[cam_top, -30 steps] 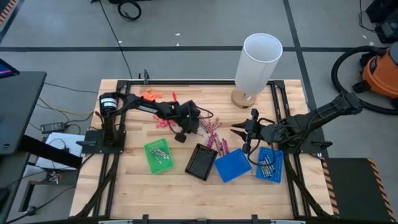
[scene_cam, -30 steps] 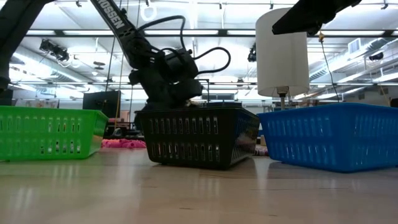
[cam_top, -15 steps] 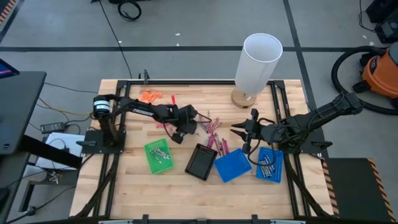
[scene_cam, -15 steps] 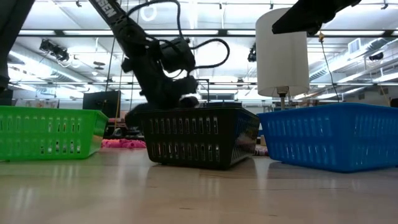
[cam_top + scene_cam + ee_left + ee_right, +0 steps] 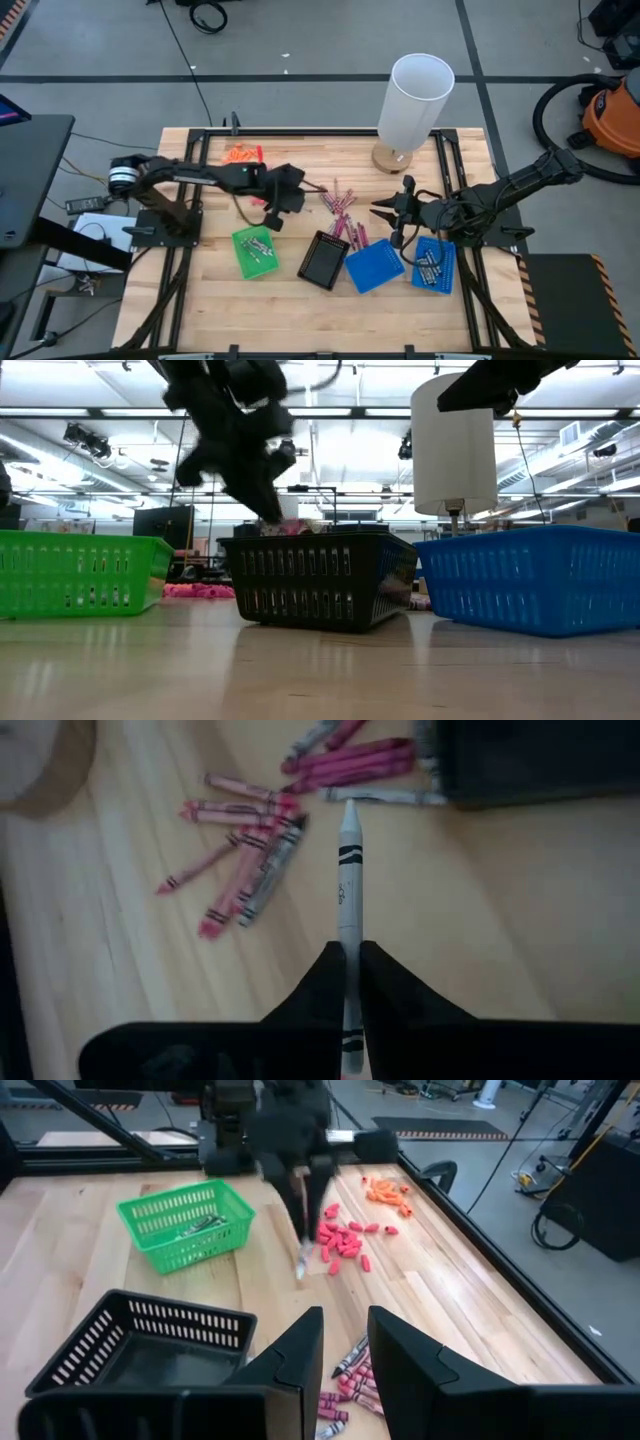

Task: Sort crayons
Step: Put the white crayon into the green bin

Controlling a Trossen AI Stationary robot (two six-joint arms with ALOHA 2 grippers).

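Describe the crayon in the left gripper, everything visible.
The grey-silver crayon is a thin stick in a pale paper wrapper with black bands and a small printed mark, ending in a blunt cone tip. The left gripper is shut on it near its back end, so most of its length sticks out ahead of the fingers. It is lifted clear of the wooden table, touching only the fingers, tip aimed toward the loose crayons. In the right wrist view it hangs tip-down.

No lettering, brand, number or sign is legible anywhere; the crayon wrappers' print is too blurred.
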